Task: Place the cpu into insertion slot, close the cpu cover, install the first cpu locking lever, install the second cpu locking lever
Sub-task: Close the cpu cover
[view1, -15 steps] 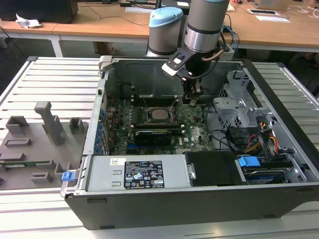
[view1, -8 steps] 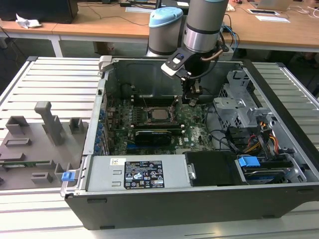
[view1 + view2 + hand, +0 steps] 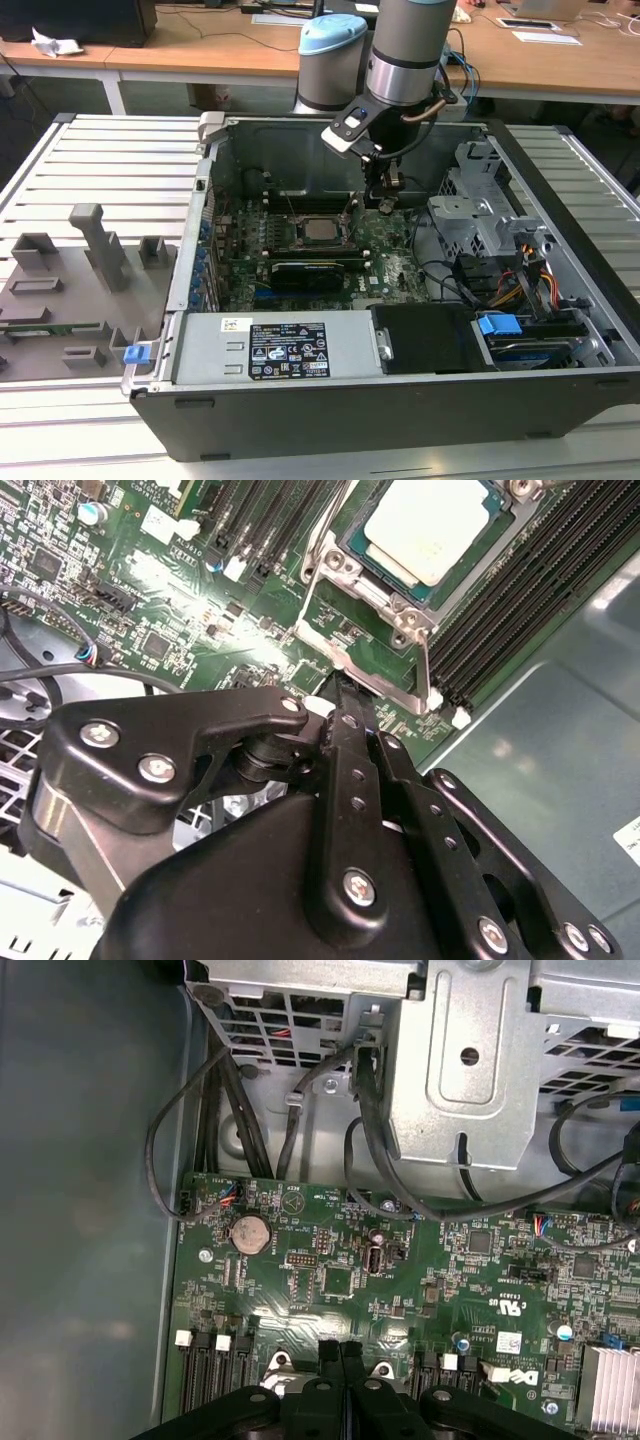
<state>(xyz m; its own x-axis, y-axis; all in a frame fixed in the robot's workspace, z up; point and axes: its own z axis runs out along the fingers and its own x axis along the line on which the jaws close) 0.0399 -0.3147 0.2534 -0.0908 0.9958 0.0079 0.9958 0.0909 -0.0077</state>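
Observation:
The cpu [image 3: 320, 229] [image 3: 430, 525], a pale square chip, lies in the insertion slot [image 3: 303, 236] on the green board inside the open computer case. The grey metal cpu cover [image 3: 385, 598] lies flat around it as a frame. A thin metal lever rod [image 3: 423, 665] runs along the socket's edge. In the exterior view my gripper [image 3: 388, 204] hangs low over the board, to the right of the socket. Its black fingers [image 3: 340, 1358] are pressed together and shut, with nothing between them. In the second wrist view the gripper's [image 3: 340, 695] tips sit close to the socket frame's corner.
A black card [image 3: 305, 270] lies in front of the socket, with memory slots [image 3: 520, 590] beside it. A metal drive cage [image 3: 480, 210] [image 3: 470, 1070] and loose cables [image 3: 500, 285] fill the exterior view's right. The power supply [image 3: 270, 350] sits at the front. Grey fixtures [image 3: 80, 270] stand outside the case.

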